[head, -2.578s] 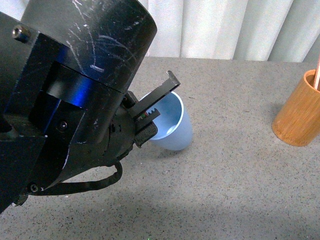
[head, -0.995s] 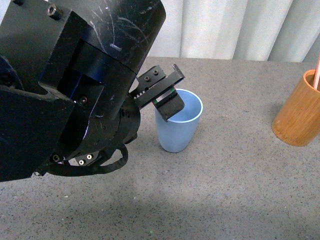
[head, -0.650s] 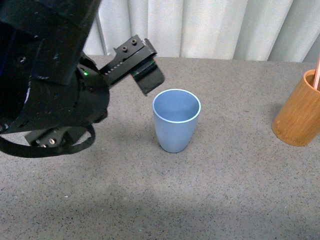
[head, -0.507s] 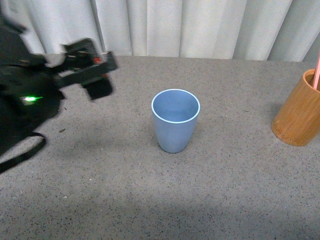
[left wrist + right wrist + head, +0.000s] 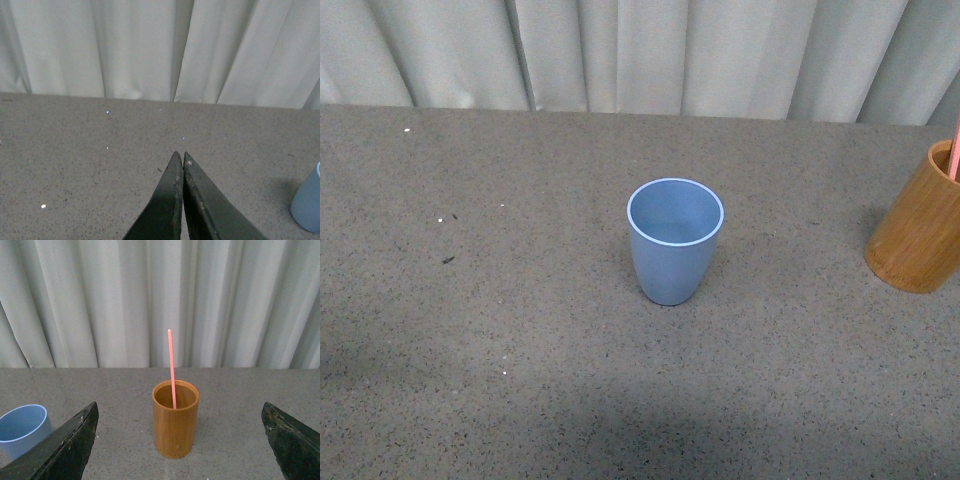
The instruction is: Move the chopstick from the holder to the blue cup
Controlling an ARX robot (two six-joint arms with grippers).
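The blue cup (image 5: 674, 240) stands upright and empty in the middle of the grey table. The bamboo holder (image 5: 918, 225) stands at the right edge of the front view with the pink chopstick (image 5: 954, 152) rising from it. In the right wrist view the holder (image 5: 175, 419) stands centred ahead, the chopstick (image 5: 171, 367) upright in it, and the blue cup (image 5: 22, 429) is off to one side. My right gripper (image 5: 179, 412) is open, jaws wide apart, short of the holder. My left gripper (image 5: 180, 156) is shut and empty over bare table; the cup's edge (image 5: 307, 206) shows beside it. Neither arm shows in the front view.
The grey speckled table (image 5: 520, 350) runs back to a pale pleated curtain (image 5: 650, 55). A few small white and dark specks (image 5: 448, 258) lie on the table's left part.
My left arm, which was at the blue cup's rim, has let it go and pulled back to the left, out of the front view. The cup now stands upright.
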